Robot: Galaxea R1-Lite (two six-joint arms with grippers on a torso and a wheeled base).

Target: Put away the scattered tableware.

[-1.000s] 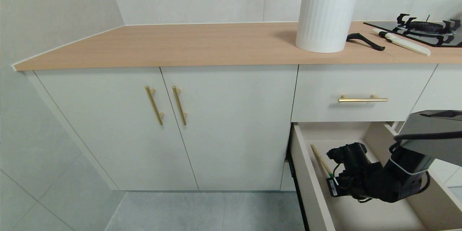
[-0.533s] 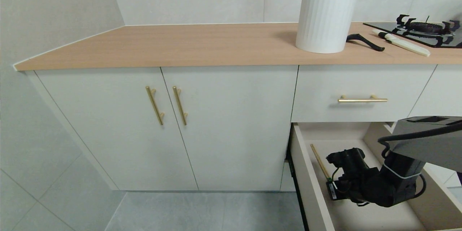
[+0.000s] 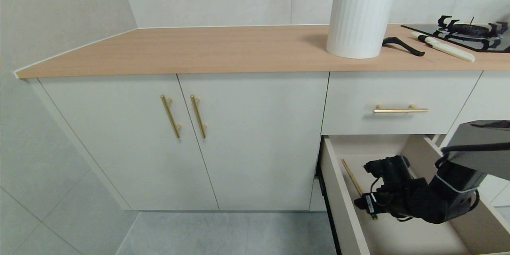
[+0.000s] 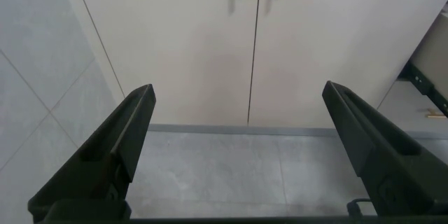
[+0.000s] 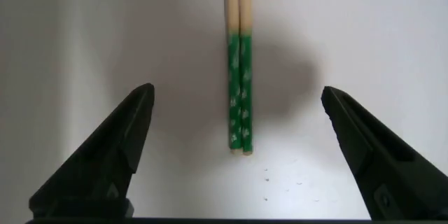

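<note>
Surface (image 3: 199,50): wooden, carrying a white ribbed canister (image 3: 360,12).
Drawer (image 3: 338,191): pulled open beneath it.
Left pincer (image 4: 238,96): spread wide, empty, above the tiled floor (image 4: 210,175).
Right pincer (image 5: 236,96): spread wide, empty, inside the drawer.
Chopsticks (image 5: 239,77): flat on the drawer bottom, below the right pincer, just released.

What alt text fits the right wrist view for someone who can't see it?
A pair of wooden chopsticks with green ends lies on the pale drawer floor. The right pincer hangs open above, a finger on each side, touching neither stick.
</note>
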